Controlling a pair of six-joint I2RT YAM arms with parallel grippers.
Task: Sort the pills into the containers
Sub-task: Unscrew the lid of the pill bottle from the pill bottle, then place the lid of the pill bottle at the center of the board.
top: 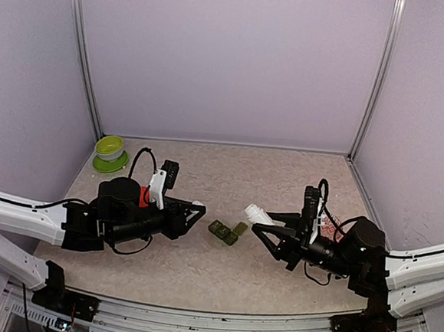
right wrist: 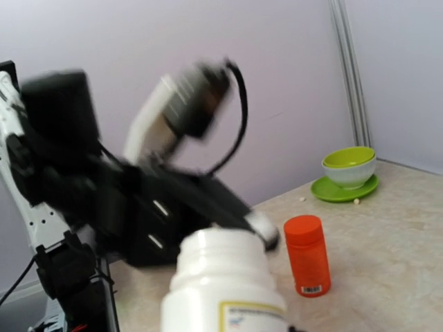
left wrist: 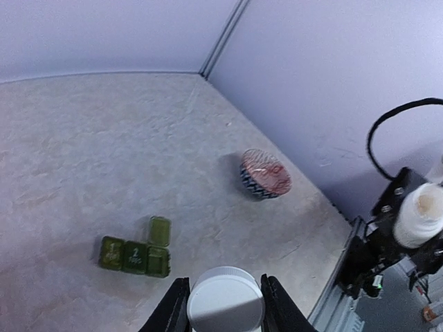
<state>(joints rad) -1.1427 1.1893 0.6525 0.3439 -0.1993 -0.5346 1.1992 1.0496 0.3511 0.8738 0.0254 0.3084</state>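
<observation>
White cap [left wrist: 225, 301]; containers [left wrist: 135, 254] beyond, one open

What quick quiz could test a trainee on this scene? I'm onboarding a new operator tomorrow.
1. True or false: the left hand is empty.
2. The right hand grips: A) an orange bottle, B) a white bottle, C) a bowl.
3. Fill in: seen from the top camera, the containers lie ___ the two hands.
Key: 1 false, it holds a white cap; 2 B; 3 between.
</observation>
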